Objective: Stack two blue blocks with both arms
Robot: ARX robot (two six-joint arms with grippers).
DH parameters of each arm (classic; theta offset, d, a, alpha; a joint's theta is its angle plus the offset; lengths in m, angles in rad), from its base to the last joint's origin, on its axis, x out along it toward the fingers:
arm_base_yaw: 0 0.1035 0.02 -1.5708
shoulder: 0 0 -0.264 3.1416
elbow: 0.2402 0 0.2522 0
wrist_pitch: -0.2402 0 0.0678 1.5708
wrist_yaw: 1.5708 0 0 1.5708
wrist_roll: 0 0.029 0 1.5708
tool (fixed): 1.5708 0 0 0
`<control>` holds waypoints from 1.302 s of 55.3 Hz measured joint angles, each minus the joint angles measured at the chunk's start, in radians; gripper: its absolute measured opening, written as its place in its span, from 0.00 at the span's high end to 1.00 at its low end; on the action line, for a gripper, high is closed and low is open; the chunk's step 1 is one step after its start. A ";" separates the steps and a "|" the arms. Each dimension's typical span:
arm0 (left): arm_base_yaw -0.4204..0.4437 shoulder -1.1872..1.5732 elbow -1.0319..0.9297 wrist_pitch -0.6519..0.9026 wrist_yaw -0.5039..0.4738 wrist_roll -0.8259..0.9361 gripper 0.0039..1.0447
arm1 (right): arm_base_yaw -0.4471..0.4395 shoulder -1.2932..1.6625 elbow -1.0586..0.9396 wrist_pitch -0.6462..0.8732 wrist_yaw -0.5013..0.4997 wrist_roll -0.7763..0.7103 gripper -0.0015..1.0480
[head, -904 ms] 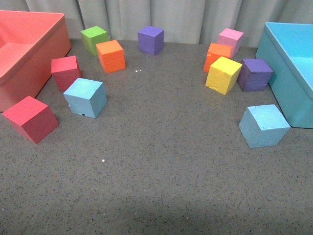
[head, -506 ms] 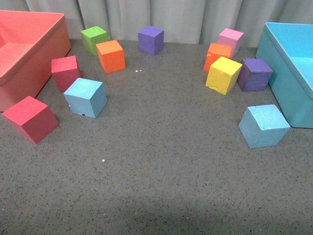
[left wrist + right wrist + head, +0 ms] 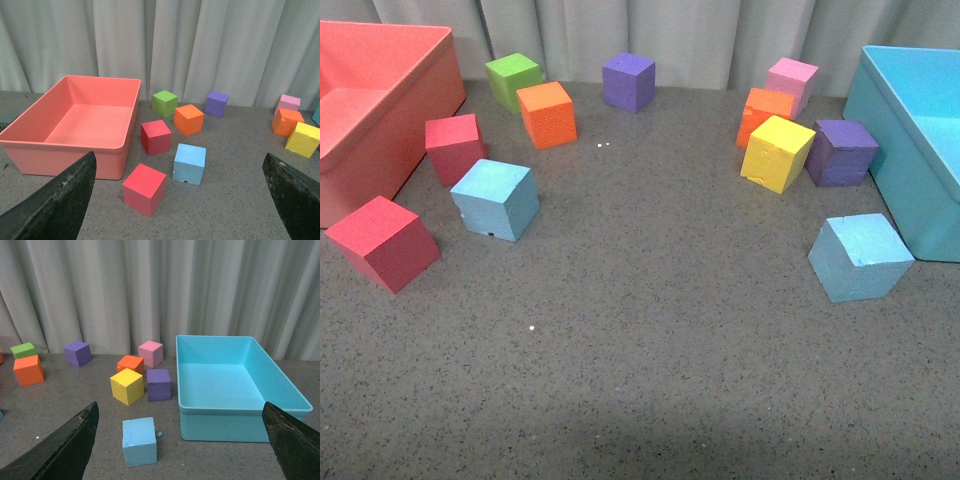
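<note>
Two blue blocks lie apart on the grey table. One blue block [image 3: 495,198] [image 3: 189,163] sits at the left between two red cubes. The other blue block [image 3: 859,256] [image 3: 139,441] rests at the right, close to the turquoise bin. Neither arm shows in the front view. My left gripper [image 3: 182,210] is open, well back from the left blue block, with nothing between its fingers. Just as empty, my right gripper [image 3: 182,450] is open and stands back from the right blue block.
A salmon bin [image 3: 380,110] [image 3: 80,125] stands at the left, a turquoise bin [image 3: 920,140] [image 3: 235,390] at the right. Red [image 3: 383,242], red [image 3: 455,148], green [image 3: 513,81], orange [image 3: 547,114], purple [image 3: 628,81], orange [image 3: 765,110], pink [image 3: 791,82], yellow [image 3: 777,152] and purple [image 3: 841,152] cubes ring the table. A curtain hangs behind.
</note>
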 joint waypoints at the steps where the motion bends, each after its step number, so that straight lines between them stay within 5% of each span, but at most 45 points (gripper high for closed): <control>1: 0.000 0.000 0.000 0.000 0.000 0.000 0.06 | 0.000 0.000 0.000 0.000 0.000 0.000 0.09; 72: 0.000 0.000 0.000 0.000 0.000 0.000 0.06 | 0.000 0.000 0.000 0.000 0.000 0.000 0.09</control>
